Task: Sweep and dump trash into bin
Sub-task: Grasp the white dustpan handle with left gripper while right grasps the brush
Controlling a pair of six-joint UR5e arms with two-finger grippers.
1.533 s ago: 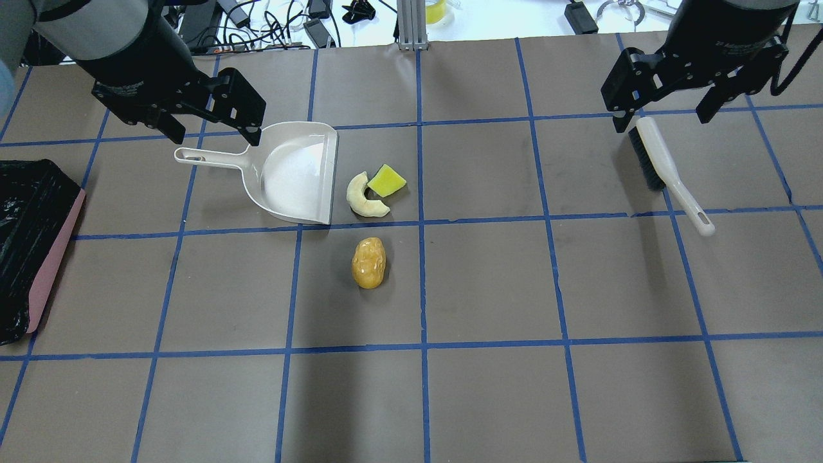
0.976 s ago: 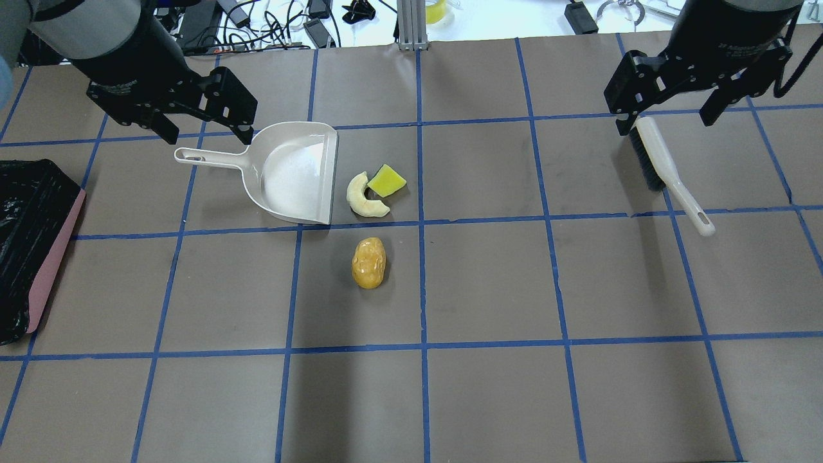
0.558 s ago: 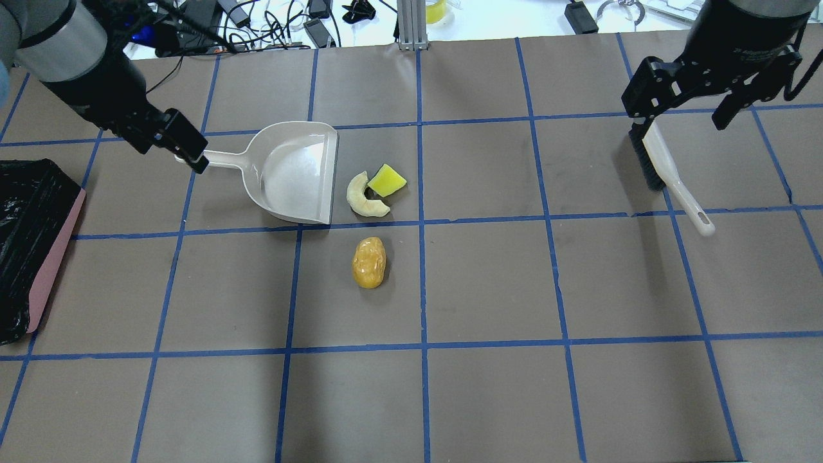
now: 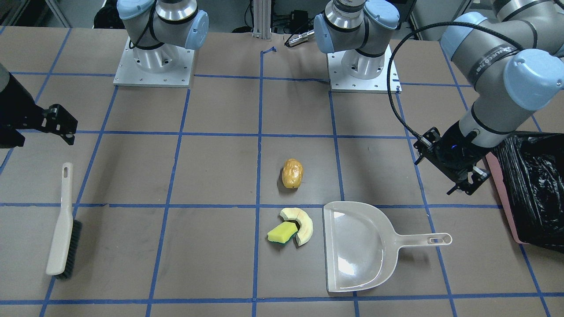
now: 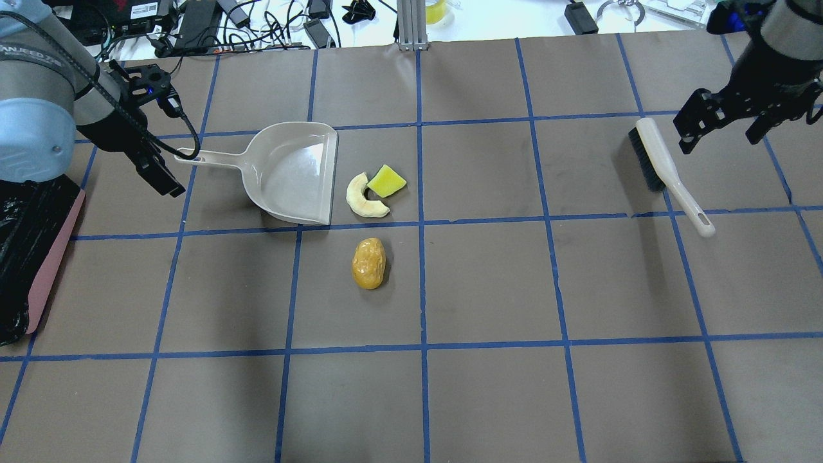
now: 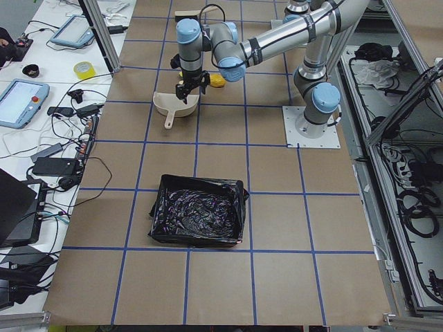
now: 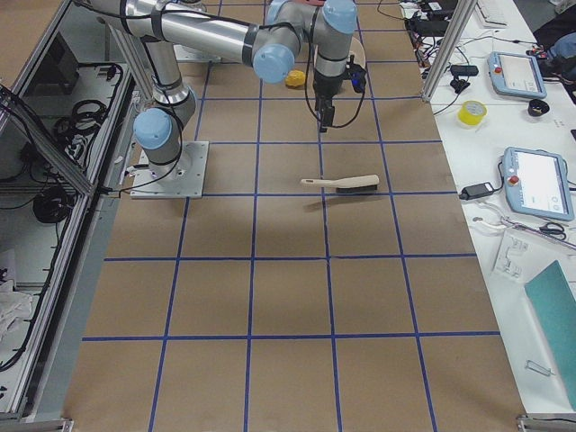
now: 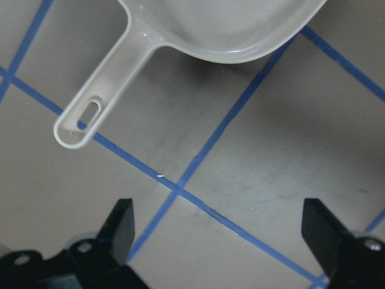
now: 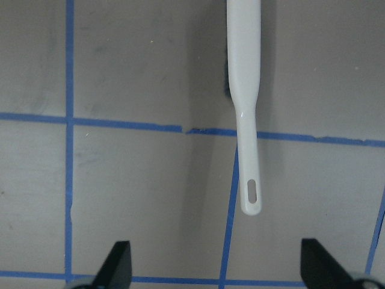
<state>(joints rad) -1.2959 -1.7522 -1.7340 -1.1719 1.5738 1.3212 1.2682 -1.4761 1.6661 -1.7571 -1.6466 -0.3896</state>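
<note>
The trash lies mid-table: an orange-yellow lump (image 5: 368,262), a cream curved wedge (image 5: 363,198) and a yellow sponge piece (image 5: 386,181) touching the wedge. A beige dustpan (image 5: 292,173) lies just left of them, mouth toward them. My left gripper (image 5: 162,180) hovers open past the end of the dustpan handle (image 8: 102,102), holding nothing. My right gripper (image 5: 720,134) is open beside the white brush (image 5: 665,170), with the brush handle (image 9: 246,120) ahead of its fingers. The black-lined pink bin (image 5: 32,257) sits at the left table edge.
In the front-facing view the bin (image 4: 533,185) is at the right, the brush (image 4: 61,224) at the left and the dustpan (image 4: 359,246) near the front. Both arm bases stand at the robot's side. Cables and tablets lie beyond the table's far edge.
My left gripper swung to the left, past the dustpan handle's end, and turned. My right gripper shifted right, off the brush head. Trash, dustpan and brush stayed put.
</note>
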